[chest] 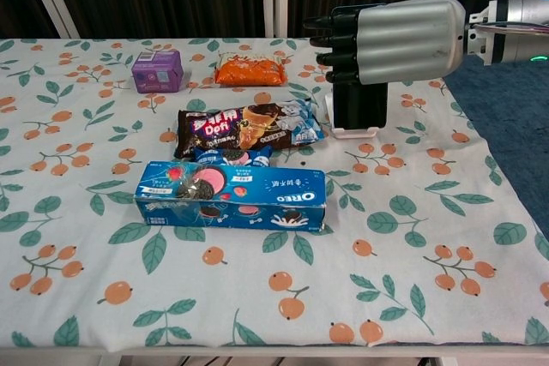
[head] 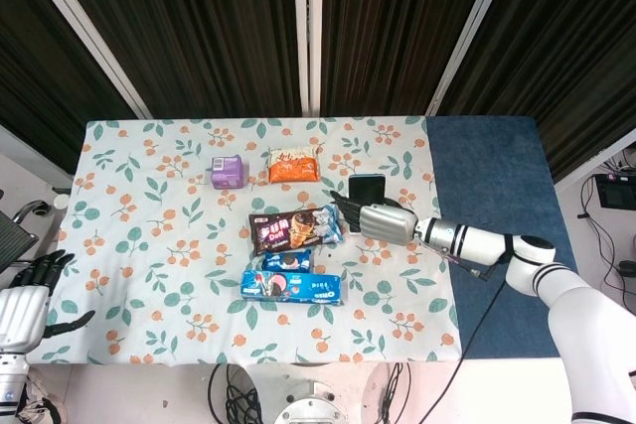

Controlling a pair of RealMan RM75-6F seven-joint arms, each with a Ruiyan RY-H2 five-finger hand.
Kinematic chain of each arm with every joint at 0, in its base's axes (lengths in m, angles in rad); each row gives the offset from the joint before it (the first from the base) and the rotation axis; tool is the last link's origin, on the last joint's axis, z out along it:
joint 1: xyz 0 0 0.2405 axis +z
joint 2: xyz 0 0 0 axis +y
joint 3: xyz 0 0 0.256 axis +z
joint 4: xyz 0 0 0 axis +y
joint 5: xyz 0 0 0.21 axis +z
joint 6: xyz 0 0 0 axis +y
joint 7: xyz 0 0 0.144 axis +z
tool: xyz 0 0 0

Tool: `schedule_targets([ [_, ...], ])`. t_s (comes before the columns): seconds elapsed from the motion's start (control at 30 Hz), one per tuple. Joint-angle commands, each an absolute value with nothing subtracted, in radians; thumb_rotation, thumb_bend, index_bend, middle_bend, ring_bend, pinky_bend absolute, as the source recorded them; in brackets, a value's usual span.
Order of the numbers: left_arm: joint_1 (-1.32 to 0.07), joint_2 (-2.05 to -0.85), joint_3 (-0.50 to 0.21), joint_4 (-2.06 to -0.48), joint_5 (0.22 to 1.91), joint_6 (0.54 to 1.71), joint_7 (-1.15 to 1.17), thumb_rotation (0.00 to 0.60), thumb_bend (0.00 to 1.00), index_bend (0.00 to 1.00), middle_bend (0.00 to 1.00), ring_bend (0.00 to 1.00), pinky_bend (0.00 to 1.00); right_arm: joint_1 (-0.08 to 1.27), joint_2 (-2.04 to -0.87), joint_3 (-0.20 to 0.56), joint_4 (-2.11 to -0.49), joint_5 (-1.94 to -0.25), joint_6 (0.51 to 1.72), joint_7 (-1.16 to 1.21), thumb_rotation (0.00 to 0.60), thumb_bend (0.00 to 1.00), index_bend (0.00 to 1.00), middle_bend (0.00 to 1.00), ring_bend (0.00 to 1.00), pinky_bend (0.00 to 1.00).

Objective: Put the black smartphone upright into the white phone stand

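Dark curtains hang behind the table (head: 119,245), which wears a cloth printed with leaves and orange berries; a blue mat (head: 492,206) covers its right end.

My right hand (chest: 390,40) is out over the middle of the table, back of the hand toward the chest camera, fingers (chest: 339,39) lined up together and pointing left. The black smartphone (chest: 358,105) stands upright right behind it, bottom edge seated in the white phone stand (chest: 356,132). From the head view the phone (head: 366,188) shows just beyond my knuckles. My hand covers the top of the phone, and I cannot tell whether the fingers are touching it or just hanging in front.

My left hand (head: 25,295) is down off the near left corner of the table, fingers spread, nothing in it.

Left of the stand lies a dark Defi snack bag (chest: 249,128), its end close to the stand. In front of that, a small Oreo pack (chest: 232,155) and then a long blue Oreo box (chest: 232,195). Further back sit an orange snack bag (chest: 250,69) and a small purple box (chest: 157,70).
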State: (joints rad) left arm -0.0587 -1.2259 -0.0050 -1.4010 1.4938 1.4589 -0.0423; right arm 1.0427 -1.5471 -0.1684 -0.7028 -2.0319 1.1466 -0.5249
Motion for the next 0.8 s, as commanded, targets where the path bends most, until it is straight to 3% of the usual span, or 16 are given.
schedule_targets([
  [0.03, -0.059, -1.226, -0.005, -1.401, 1.494, 1.459, -0.043, 0.448, 0.1, 0.14, 0.11, 0.11, 0.24, 1.042, -1.539, -0.168, -0.72, -2.023, 1.132, -0.536, 0.6, 0.2, 0.0, 0.03, 0.0, 0.0],
  [0.23, -0.056, -1.225, -0.005, -1.402, 1.494, 1.463, -0.042, 0.45, 0.1, 0.14, 0.11, 0.11, 0.24, 1.037, -1.514, -0.155, -0.765, -2.006, 1.135, -0.56, 0.6, 0.18, 0.0, 0.0, 0.0, 0.0],
  [0.4, -0.051, -1.223, -0.007, -1.401, 1.491, 1.47, -0.045, 0.45, 0.09, 0.14, 0.11, 0.11, 0.24, 0.965, -1.449, -0.109, -0.872, -1.943, 1.24, -0.556, 0.6, 0.15, 0.0, 0.0, 0.0, 0.0],
  [0.53, -0.05, -1.222, -0.008, -1.402, 1.491, 1.473, -0.047, 0.449, 0.1, 0.14, 0.11, 0.11, 0.24, 0.797, -1.344, -0.063, -1.116, -1.803, 1.396, -0.481, 0.6, 0.17, 0.0, 0.0, 0.0, 0.0],
  [0.67, -0.052, -1.221, -0.007, -1.414, 1.496, 1.473, -0.036, 0.45, 0.09, 0.14, 0.11, 0.11, 0.24, 0.593, -1.244, -0.068, -1.377, -1.62, 1.509, -0.298, 0.6, 0.29, 0.0, 0.0, 0.0, 0.0],
  [0.8, -0.059, -1.213, -0.004, -1.438, 1.505, 1.466, -0.015, 0.449, 0.1, 0.14, 0.11, 0.11, 0.24, 0.416, -1.179, -0.101, -1.47, -1.477, 1.569, -0.117, 0.6, 0.32, 0.0, 0.0, 0.0, 0.0],
])
